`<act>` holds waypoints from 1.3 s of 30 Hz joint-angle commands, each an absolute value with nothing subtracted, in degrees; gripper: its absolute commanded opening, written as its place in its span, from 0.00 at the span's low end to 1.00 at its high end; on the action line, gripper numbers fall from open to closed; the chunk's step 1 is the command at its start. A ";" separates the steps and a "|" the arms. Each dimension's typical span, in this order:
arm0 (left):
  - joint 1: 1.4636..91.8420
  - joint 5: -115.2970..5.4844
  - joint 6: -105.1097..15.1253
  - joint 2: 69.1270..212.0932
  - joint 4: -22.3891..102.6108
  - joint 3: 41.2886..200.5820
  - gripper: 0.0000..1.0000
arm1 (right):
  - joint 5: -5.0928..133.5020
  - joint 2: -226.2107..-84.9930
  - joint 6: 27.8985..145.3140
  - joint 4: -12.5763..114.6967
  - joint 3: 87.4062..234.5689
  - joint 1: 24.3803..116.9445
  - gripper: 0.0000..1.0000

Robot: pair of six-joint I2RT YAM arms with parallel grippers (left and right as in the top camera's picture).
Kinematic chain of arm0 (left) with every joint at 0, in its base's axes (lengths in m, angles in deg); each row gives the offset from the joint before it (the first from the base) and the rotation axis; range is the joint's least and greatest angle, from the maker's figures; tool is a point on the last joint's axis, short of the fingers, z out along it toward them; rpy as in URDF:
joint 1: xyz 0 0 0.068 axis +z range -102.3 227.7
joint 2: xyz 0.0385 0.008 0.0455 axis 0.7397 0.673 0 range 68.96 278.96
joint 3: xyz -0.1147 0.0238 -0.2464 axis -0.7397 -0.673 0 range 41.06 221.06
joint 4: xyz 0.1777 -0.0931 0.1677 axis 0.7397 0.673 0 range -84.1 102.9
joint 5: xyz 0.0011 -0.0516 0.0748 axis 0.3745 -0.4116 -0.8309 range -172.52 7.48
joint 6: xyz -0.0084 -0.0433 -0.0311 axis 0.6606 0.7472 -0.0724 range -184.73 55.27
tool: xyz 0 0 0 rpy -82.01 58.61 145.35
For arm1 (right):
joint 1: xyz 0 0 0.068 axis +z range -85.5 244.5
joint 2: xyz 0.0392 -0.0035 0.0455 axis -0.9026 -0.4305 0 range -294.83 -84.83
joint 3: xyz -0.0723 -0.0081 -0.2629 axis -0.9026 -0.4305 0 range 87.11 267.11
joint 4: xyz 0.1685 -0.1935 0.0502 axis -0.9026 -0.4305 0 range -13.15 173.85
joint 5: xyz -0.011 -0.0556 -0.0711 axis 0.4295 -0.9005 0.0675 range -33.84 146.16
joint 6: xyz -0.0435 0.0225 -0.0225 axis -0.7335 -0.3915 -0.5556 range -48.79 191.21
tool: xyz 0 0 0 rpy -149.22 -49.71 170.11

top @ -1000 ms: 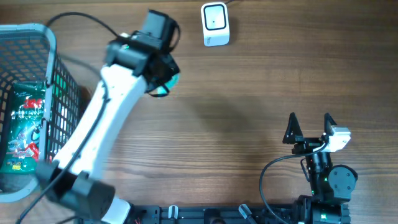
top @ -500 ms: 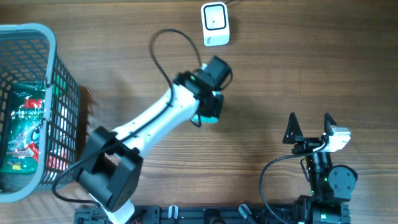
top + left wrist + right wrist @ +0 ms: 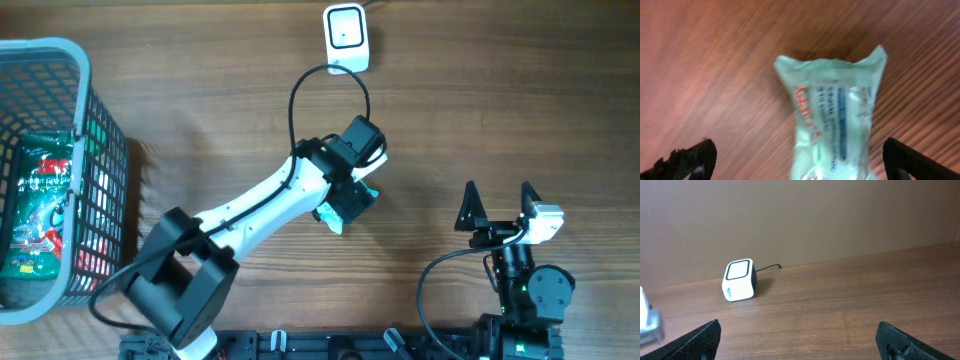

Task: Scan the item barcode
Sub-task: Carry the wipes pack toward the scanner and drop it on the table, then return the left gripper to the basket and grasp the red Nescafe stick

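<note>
The item, a pale green plastic packet with red and blue print, lies on the wooden table in the left wrist view. My left gripper is open above it, fingers wide on either side and apart from it. Overhead, the packet peeks out from under my left gripper at mid-table. The white barcode scanner stands at the table's far edge, also visible as a small white cube, the scanner, in the right wrist view. My right gripper rests open and empty at the near right, facing the scanner.
A grey wire basket stands at the left edge with a green printed packet inside. The scanner's cable trails off behind it. The left arm's own cable loops up toward the scanner.
My left arm swung from beside the basket to mid-table. Its jaws, shut on the packet before, have opened and let the packet go onto the wood. The right arm stayed still.
</note>
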State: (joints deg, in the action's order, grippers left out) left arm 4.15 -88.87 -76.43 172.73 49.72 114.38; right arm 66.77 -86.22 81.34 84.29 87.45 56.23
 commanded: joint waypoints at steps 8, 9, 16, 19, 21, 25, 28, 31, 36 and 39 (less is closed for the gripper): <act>16.17 -115.41 -46.60 143.03 52.47 129.50 1.00 | 66.25 -86.22 80.31 84.60 87.41 56.53 1.00; 20.06 -115.38 -42.03 140.14 53.04 129.48 1.00 | 66.25 -86.22 80.33 84.60 87.41 56.53 1.00; 55.14 -108.76 -33.97 130.94 56.62 129.46 1.00 | 66.25 -86.22 80.31 84.60 87.41 56.53 1.00; 69.70 -94.27 -33.03 133.74 59.64 129.42 1.00 | 66.25 -86.22 80.33 84.60 87.41 56.53 1.00; 78.53 -85.94 -32.46 136.84 61.59 129.42 1.00 | 66.25 -86.22 80.31 84.60 87.41 56.53 1.00; 90.86 -79.04 -32.09 144.66 64.67 129.42 1.00 | 66.25 -86.22 80.31 84.60 87.41 56.53 0.99; 93.74 -79.15 -32.13 150.02 67.62 128.98 1.00 | 66.25 -86.22 80.31 84.60 87.41 56.53 1.00; 93.83 -81.22 -32.74 155.16 68.82 126.27 0.95 | 66.25 -86.22 80.31 84.60 87.41 56.53 1.00; 94.51 -90.55 -32.72 159.81 68.84 119.21 0.93 | 66.25 -86.22 80.33 84.60 87.41 56.53 1.00; 95.65 -90.99 -32.76 161.89 67.29 116.19 0.94 | 66.23 -86.22 80.33 84.60 87.41 56.53 1.00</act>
State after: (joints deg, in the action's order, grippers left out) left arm 94.22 -87.30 -32.68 159.99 68.36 118.97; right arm 66.60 -86.22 81.34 84.29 87.45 56.27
